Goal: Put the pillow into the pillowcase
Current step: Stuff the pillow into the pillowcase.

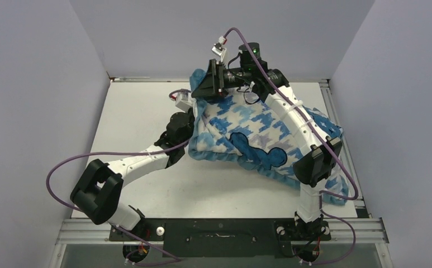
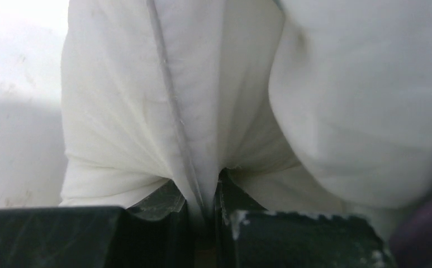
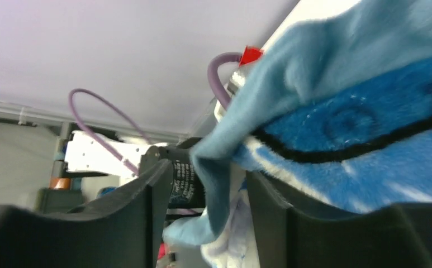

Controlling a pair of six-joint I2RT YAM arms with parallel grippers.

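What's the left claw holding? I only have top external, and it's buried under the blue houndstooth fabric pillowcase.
Observer: The left claw is shut on a pinched fold of the plump white fabric pillow, right along its seam.
Operator: Right claw gripping the case?
Observer: No. The right claw has its jaws parted, so the thin blue-edged houndstooth pillowcase is not clamped.
Operator: Is the cloth clear of it?
Observer: No, the blue ruffled edge hangs loose between the fingers.
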